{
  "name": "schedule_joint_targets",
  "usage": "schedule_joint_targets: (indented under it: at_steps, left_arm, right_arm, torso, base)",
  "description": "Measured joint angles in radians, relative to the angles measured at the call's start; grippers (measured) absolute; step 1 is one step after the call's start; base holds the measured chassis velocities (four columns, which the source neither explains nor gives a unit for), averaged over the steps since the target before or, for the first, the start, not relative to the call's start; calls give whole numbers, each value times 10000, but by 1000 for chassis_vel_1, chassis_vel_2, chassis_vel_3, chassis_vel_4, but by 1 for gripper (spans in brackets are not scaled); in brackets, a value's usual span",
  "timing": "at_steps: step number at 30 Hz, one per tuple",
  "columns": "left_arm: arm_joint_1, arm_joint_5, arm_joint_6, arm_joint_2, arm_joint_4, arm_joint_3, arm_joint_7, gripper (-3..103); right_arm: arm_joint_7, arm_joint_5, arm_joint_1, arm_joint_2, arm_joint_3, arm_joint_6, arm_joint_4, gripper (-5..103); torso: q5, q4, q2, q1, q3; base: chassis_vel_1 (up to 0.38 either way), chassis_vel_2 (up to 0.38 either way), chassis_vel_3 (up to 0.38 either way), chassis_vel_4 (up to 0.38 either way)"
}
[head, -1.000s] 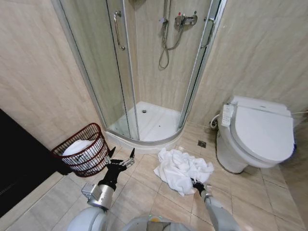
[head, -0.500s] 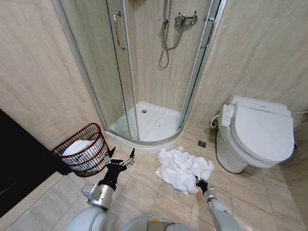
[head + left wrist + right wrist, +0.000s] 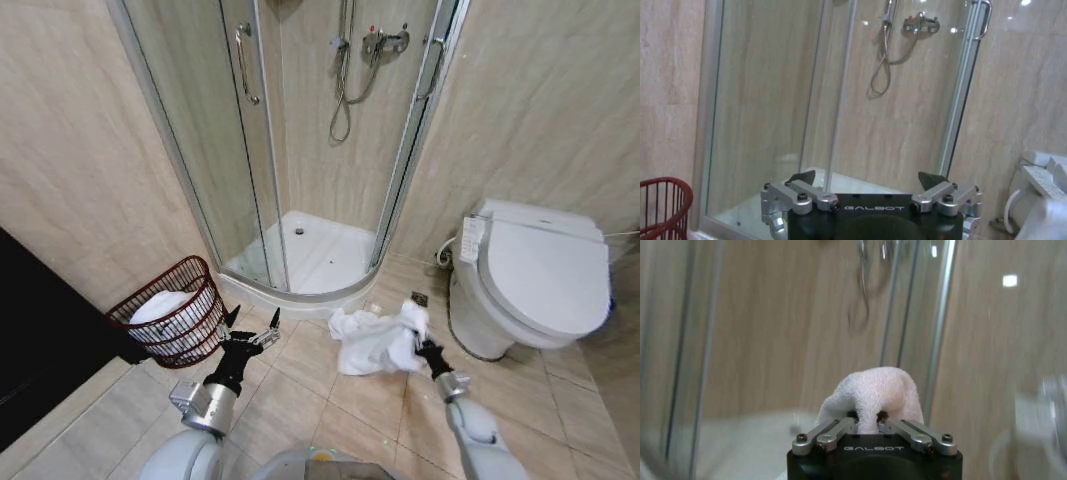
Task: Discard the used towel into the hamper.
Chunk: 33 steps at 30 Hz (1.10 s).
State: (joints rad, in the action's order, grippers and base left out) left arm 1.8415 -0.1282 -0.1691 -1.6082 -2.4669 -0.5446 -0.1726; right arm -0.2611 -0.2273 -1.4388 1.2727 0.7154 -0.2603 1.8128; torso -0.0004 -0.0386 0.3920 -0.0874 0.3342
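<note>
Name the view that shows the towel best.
Head view: the whole towel shows, one end pinched by the right gripper, the rest trailing on the floor. Right wrist view shows just the pinched fold.

Hamper [image 3: 172, 322] sits left by the wall, something pale, perhaps cloth, inside; towel [image 3: 375, 340] lies between hamper and toilet [image 3: 530, 280], shower [image 3: 310, 150] behind.

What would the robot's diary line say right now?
right end effector: shut on crumpled white cloth towel, part lifted | left end effector: open, idle beside reddish-brown wire hamper
</note>
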Motion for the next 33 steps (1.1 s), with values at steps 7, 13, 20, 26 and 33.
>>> schedule_joint_targets:
  at_steps: [7,13,20,26,33]
  left_arm:
    - [0,0,0,0,0,-1,0,100]
    - [0,0,0,0,0,0,0,100]
    - [0,0,0,0,0,0,0,100]
    - [0,0,0,0,0,0,0,100]
    - [0,0,0,0,0,0,0,100]
  right_arm:
    - [224,-1157,-201,-737,791,954,3065,9]
    - [862,-2274,190,-1483,1499,1448,4546,9]
    - [1613,-4506,1289,-3105,2870,2065,6105,9]
    - [1460,-5023,1141,-3646,3841,1693,6363,9]
    - [1634,-5156,1107,-3653,3986,1745,6572,9]
  torso:
    - [7,-1,0,0,1]
    - [6,0,0,0,2]
    - [1,-2,58,-25,35]
    - [8,2,313,-131,182]
    - [3,0,578,-221,358]
  base:
    - [0,0,0,0]
    - [0,0,0,0]
    - [0,0,0,0]
    - [0,0,0,0]
    - [0,0,0,0]
